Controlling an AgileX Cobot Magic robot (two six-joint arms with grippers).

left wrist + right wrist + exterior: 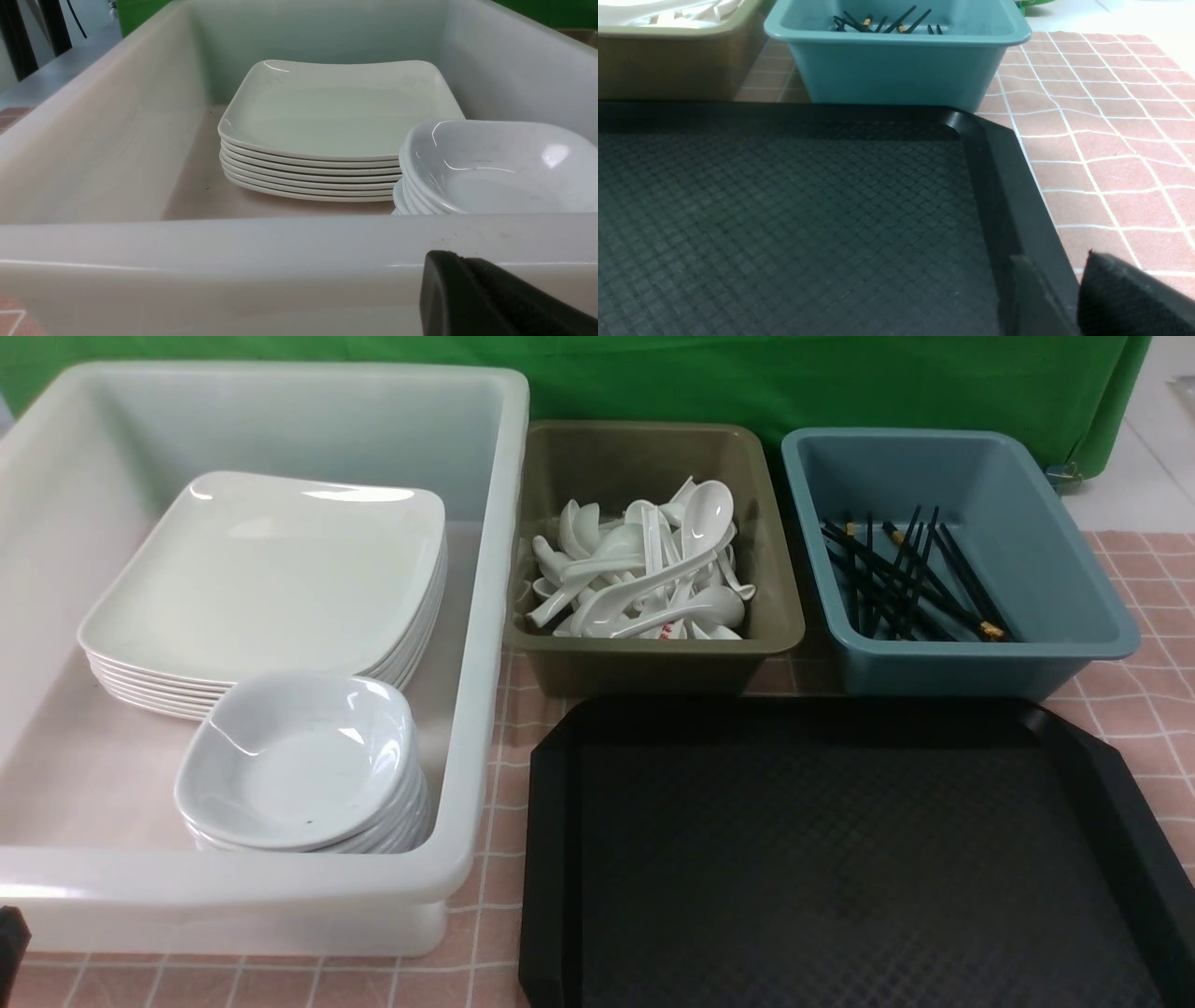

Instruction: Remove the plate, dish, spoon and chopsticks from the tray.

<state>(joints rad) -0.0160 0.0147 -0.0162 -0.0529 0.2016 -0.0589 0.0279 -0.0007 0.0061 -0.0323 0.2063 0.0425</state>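
Observation:
The black tray [840, 859] lies at the front right with nothing on it; its floor also shows in the right wrist view [784, 210]. Plates [271, 569] are stacked in the white tub [490, 616], with a stack of small dishes [299, 761] in front of them; both stacks show in the left wrist view, plates [336, 112] and dishes [500, 168]. Spoons [644, 569] fill the olive bin. Chopsticks [906, 579] lie in the blue bin. My left gripper [462, 263] is shut and empty outside the tub's near wall. My right gripper [1064, 266] is slightly open and empty over the tray's right rim.
The olive bin [653, 663] and blue bin [980, 663] stand side by side behind the tray. The tub's wall [233, 261] is close in front of my left gripper. A pink checked cloth [1148, 709] covers the table. A green backdrop hangs behind.

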